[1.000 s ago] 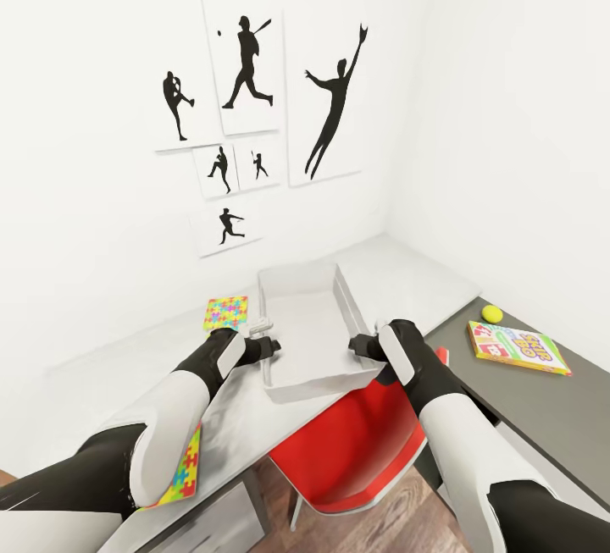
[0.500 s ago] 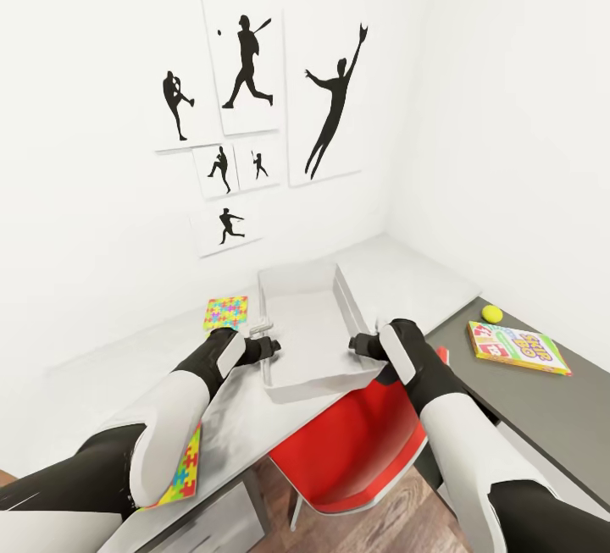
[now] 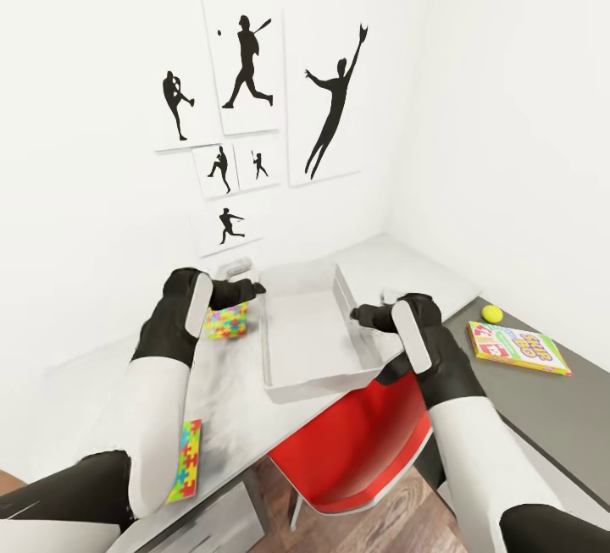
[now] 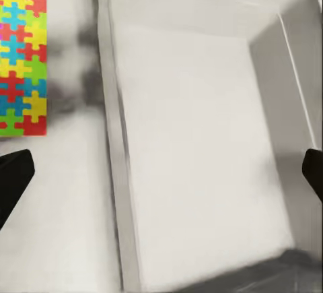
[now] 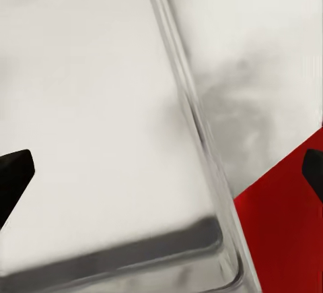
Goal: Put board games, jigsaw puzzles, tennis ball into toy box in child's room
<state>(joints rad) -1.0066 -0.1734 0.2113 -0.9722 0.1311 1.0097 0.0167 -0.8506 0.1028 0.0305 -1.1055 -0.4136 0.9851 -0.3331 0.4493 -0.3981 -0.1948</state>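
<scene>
Flanking the toy box (image 3: 309, 337), both tools (image 3: 247, 286) (image 3: 366, 316) hang spread wide above table (image 3: 237, 417), red chair (image 3: 356, 451) below.

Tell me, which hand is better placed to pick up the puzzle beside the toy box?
Left. The left hand hovers open just above the puzzle; the right hand is across the toy box.

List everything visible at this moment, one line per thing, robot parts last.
toy box: 1, pale grey, empty, on the table's front edge between the two grippers.
jigsaw puzzles: 2, multicolour; one just left of the box, one near the table's front, by the left arm.
board game: 1, bright cartoon print, on the darker top at right.
tennis ball: 1, yellow-green, just behind the game.
table: 1, pale grey top.
chair: 1, red, under the table.
silhouette pictures: 6, black on white, wall.
left gripper: fingers open, above the box's left wall.
right gripper: fingers open, over its right wall.
</scene>
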